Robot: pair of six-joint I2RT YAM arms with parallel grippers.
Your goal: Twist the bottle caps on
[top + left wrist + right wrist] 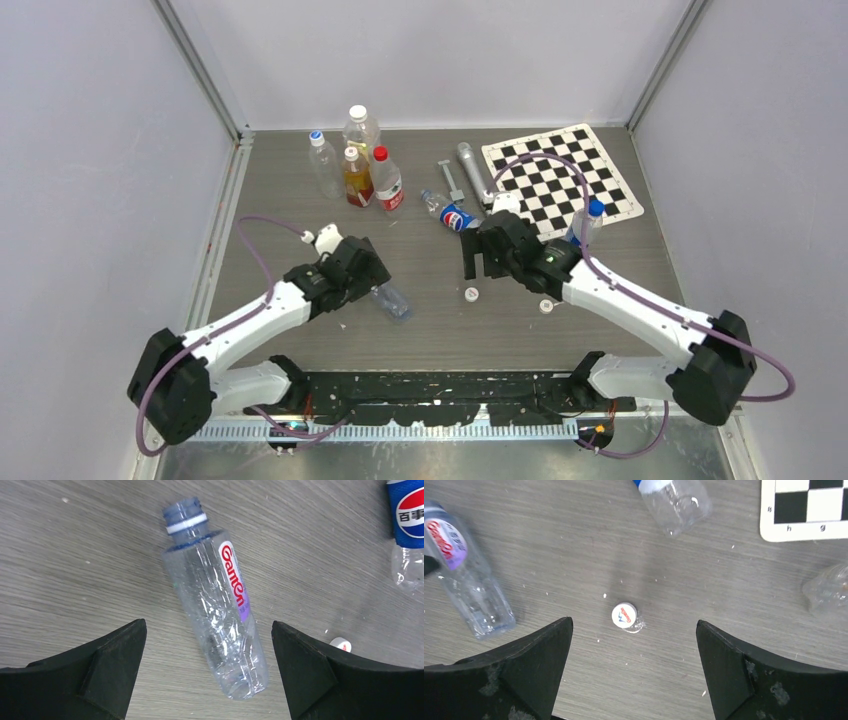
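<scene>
A clear uncapped bottle (220, 615) with a red-lettered label lies on the table between the fingers of my left gripper (208, 624), which stands open above it without touching it. In the top view this bottle (392, 301) pokes out from under the left gripper (372, 290). My right gripper (634, 622) is open and empty over a white cap (624, 615) that lies flat on the table. A second white cap (546, 306) lies beside the right arm. The Pepsi-labelled bottle (452, 214) lies on its side. Beside the right wrist stands a blue-capped bottle (588, 222).
At the back left stand a blue-capped clear bottle (322, 160), a taller white-capped one (360, 125), an amber-liquid bottle (355, 178) and a red-capped bottle (387, 182). A silver cylinder (472, 170) and a chessboard (560, 180) lie at the back right.
</scene>
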